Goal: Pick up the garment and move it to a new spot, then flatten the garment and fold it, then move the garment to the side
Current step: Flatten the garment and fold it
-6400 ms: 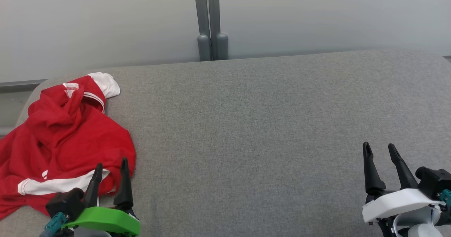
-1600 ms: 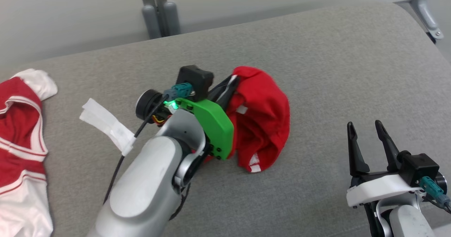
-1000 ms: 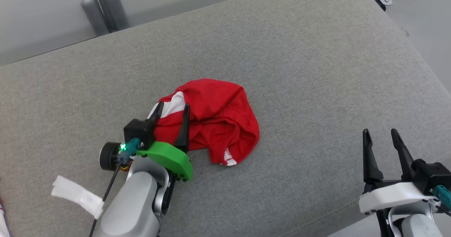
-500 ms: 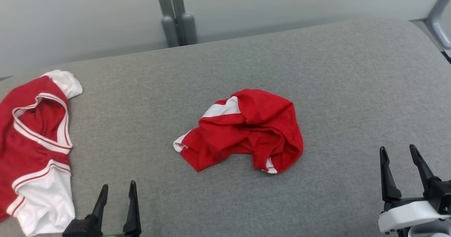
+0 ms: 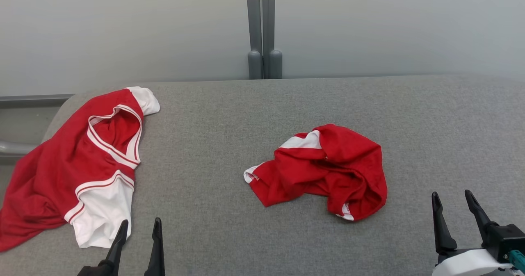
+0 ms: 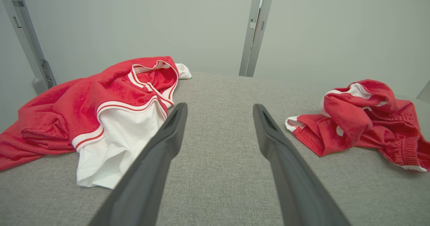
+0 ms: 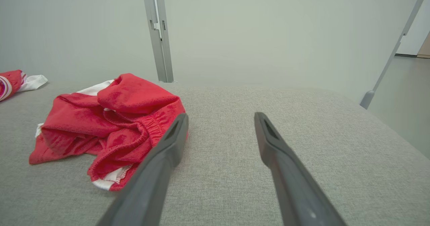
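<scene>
On the grey worktop [image 5: 229,116], a red-and-white jersey [image 5: 74,165] lies spread at 9 o'clock. The left claw [image 5: 140,223] sits at 7 o'clock, fingers spread and empty, just beside the jersey's white hem. The crumpled red garment [image 5: 328,169] lies right of centre, toward 4 o'clock, touched by neither claw. The right claw [image 5: 450,194] sits at 5 o'clock, spread and empty.

Red garment [image 5: 333,167], white trim; grey, perhaps flecked, worktop [image 5: 205,144].
</scene>
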Available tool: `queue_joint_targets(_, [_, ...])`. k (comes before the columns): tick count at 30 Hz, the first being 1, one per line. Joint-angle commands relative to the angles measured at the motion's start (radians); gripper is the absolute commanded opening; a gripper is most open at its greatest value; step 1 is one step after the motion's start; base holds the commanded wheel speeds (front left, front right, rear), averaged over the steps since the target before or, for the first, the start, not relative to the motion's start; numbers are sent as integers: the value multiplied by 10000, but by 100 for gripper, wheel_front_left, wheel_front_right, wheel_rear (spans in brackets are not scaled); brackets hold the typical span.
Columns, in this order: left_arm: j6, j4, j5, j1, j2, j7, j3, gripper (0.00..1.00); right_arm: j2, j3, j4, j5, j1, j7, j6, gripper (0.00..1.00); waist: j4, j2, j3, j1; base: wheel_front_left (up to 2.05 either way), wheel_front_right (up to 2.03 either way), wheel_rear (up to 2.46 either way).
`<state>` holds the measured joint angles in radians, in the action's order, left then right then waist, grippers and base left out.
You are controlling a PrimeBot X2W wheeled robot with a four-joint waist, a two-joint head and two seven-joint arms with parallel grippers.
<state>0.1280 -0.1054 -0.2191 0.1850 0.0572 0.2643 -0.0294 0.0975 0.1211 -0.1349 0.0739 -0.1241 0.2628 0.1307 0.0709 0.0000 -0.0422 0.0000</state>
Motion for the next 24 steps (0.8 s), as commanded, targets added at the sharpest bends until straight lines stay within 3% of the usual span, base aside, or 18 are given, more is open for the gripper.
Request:
queue_joint_targets(1, [29, 31, 11, -37, 1, 1, 6, 100, 5, -23, -40, -47, -107, 31, 1, 100, 61, 0, -73, 0, 0, 0, 0])
queue_joint_targets(24, [36, -77, 83, -210, 186, 2, -1, 100, -59, -232, -87, 99, 139, 31, 1, 100, -83, 0, 31, 0, 0, 0, 0])
